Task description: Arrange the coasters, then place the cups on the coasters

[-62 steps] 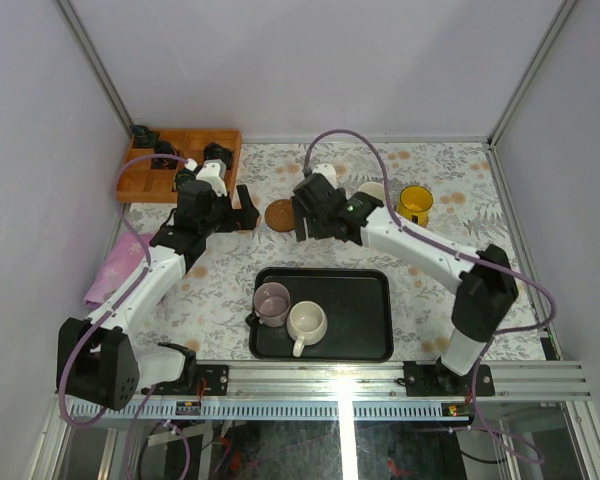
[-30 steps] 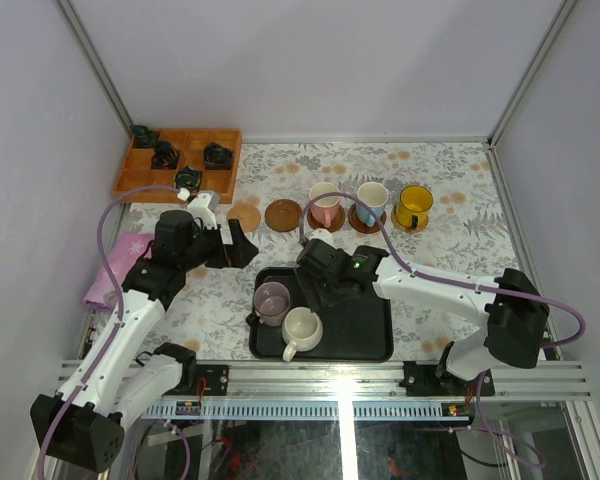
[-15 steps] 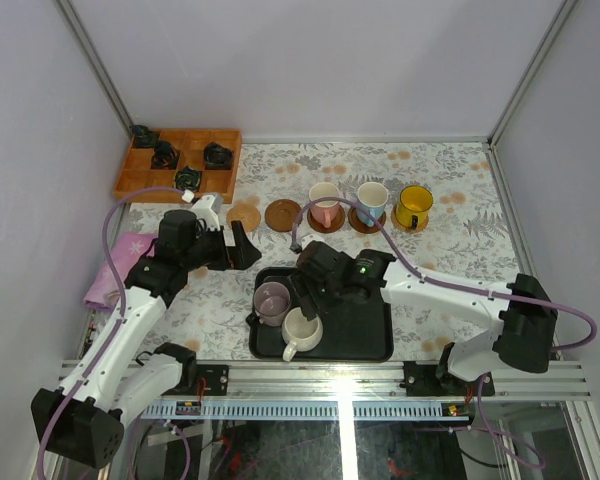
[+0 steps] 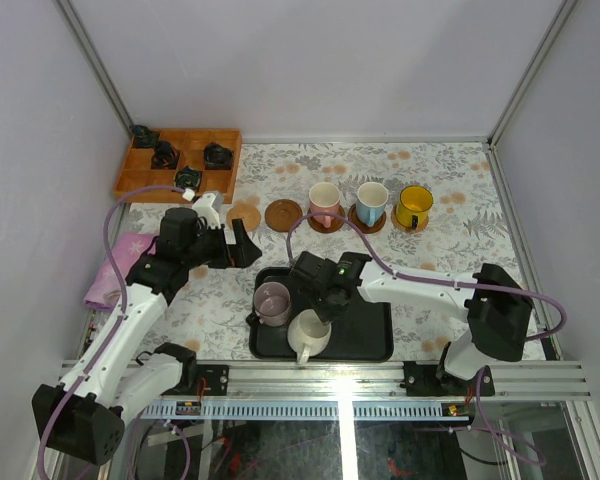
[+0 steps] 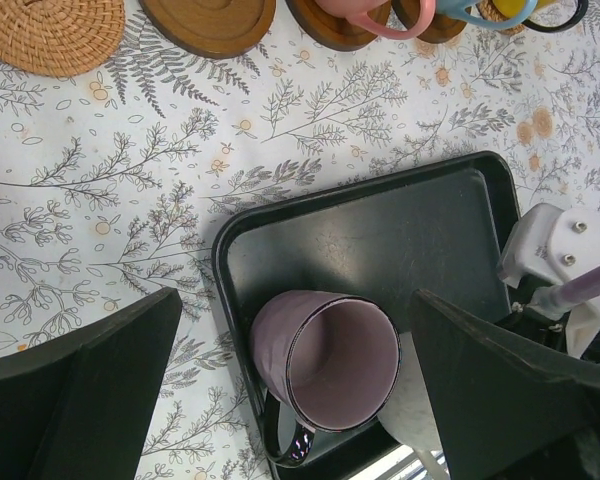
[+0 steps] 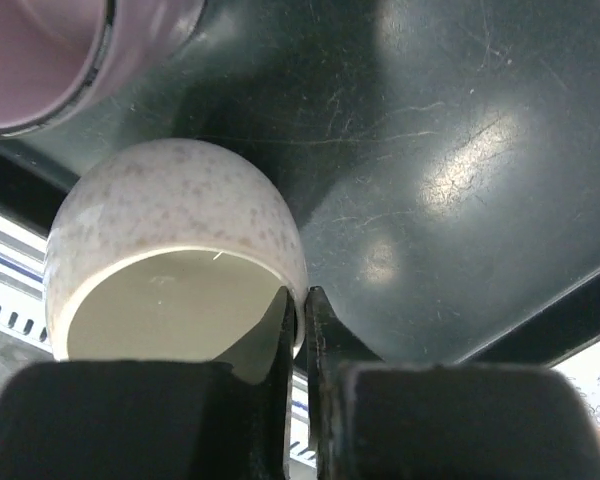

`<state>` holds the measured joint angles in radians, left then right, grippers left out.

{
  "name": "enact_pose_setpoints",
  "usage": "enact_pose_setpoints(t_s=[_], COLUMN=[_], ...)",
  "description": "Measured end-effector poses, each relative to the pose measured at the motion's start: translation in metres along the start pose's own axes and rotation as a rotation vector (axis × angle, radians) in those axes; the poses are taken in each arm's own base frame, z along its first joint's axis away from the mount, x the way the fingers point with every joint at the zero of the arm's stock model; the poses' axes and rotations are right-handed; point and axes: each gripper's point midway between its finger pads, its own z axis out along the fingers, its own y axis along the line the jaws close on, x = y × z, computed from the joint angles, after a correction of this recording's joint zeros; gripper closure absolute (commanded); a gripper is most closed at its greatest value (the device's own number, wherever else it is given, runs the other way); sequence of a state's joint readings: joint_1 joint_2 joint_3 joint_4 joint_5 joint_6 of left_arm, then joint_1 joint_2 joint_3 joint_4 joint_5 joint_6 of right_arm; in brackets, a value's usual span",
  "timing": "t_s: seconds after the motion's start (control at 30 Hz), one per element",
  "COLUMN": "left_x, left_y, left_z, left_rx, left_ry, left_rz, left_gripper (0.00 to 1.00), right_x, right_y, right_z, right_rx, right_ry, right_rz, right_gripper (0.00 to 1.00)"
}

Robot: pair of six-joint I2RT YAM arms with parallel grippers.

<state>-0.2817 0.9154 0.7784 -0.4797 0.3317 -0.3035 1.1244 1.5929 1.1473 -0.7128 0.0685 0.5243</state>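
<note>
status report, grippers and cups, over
Right gripper shut on cream mug rim, at tray edge. Left gripper open, holding nothing. Mauve mug close beside. Two coasters bare.

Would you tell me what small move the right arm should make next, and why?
Probably lift straight up: the right gripper pinches the rim of the cream cup at the near edge of the tray, and the brown coaster stands bare.

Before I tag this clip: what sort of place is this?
Likely a lab robot test cell, dressed as a tea table: plain walls with metal frame posts, arms bolted to an aluminium rail, a floral tablecloth with mugs on coasters.
</note>
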Motion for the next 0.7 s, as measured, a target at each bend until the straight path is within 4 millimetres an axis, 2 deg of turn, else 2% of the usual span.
enact_pose_setpoints(t_s=[0.13, 0.37, 0.5, 0.7], left_x=[-0.002, 0.000, -0.001, -0.003], left_y=[0.001, 0.002, 0.002, 0.003], left_z=[0.002, 0.006, 0.006, 0.007], left_rx=[-0.004, -0.008, -0.008, -0.013], left_ry=[0.002, 0.013, 0.009, 0.004], left_rz=[-0.001, -0.005, -0.004, -0.002], left_gripper=[0.04, 0.04, 0.04, 0.03], right_x=[0.008, -0.011, -0.019, -0.032], right_y=[-0.011, -0.040, -0.054, -0.072], right_z=[0.002, -0.004, -0.008, -0.012], right_rx=[0.060, 0.257, 0.349, 0.439], right_ry=[0.034, -0.006, -0.041, -0.086], right_rz=[-0.005, -0.024, -0.026, -0.019], right_gripper=[1.00, 1.00, 0.96, 0.58])
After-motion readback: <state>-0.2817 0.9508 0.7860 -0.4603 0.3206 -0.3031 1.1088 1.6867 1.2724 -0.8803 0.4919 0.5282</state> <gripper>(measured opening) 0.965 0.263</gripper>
